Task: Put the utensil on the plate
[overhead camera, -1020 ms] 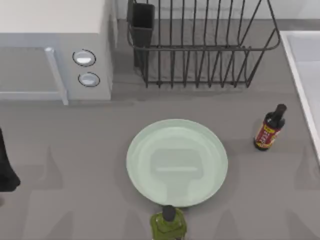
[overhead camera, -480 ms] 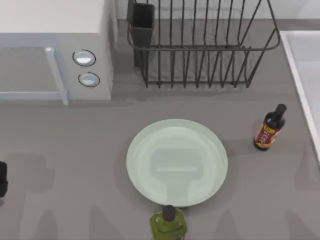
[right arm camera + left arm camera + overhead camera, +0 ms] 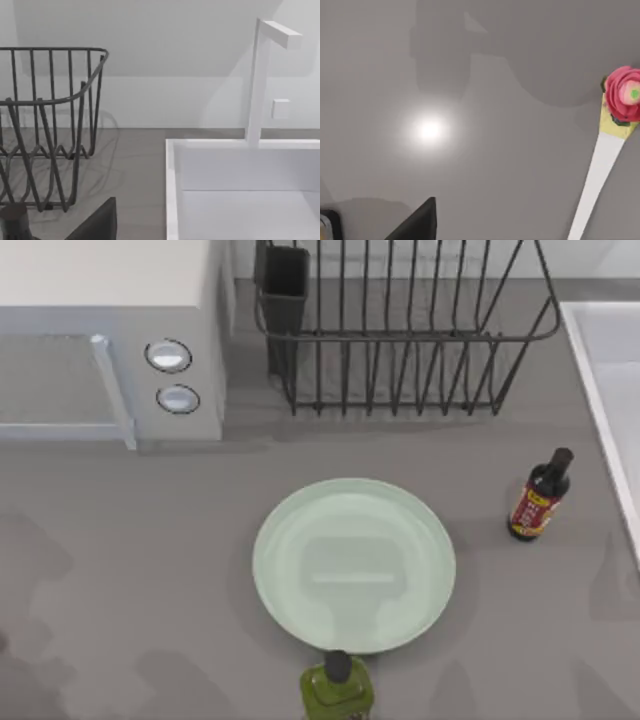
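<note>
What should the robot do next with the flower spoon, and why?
Probably bring the left gripper over the spoon handle, since the left wrist view shows it lying untouched on the grey table, and the plate holds nothing yet.

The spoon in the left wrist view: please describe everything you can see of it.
The spoon lies flat on the grey table. Its thin white handle looks smooth, like plastic or ceramic, and ends in a yellowish tip topped by a pink-red flower knob with a green centre. The bowl is out of frame. Nothing but the table touches it.
</note>
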Robot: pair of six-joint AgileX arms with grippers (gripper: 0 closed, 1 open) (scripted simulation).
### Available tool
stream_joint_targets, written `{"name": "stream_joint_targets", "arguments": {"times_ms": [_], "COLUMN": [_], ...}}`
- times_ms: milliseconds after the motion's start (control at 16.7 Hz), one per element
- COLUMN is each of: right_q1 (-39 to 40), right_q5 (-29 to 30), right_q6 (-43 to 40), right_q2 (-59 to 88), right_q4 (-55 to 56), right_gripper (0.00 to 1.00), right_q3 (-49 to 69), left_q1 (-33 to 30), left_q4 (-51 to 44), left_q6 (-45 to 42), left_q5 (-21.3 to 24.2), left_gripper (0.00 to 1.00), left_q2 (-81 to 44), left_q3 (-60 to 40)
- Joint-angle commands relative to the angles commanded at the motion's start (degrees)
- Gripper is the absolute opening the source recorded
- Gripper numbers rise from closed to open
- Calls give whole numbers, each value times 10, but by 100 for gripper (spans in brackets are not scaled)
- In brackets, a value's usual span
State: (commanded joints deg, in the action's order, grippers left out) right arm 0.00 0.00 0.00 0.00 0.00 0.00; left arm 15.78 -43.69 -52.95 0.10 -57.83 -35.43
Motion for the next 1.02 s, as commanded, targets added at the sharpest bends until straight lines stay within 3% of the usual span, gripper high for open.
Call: {"name": "stream_joint_targets", "arguments": {"times_ms": [420, 840, 1020], "right_q1": [0, 0, 0], "right_q5": [0, 0, 0], "right_q6": [0, 0, 0], "right_q2": [0, 0, 0], "right_q4": [0, 0, 0], "right_gripper": [100, 100, 100], "right_q3": [0, 0, 0], "left_q1": [60, 61, 62], "left_q4": [-156, -164, -124], "left_q6": [-195, -207, -207], "left_q5": [2, 2, 2], "left_gripper": [100, 100, 100], "left_q2": [-207, -219, -238], "left_q3": [-138, -146, -123]}}
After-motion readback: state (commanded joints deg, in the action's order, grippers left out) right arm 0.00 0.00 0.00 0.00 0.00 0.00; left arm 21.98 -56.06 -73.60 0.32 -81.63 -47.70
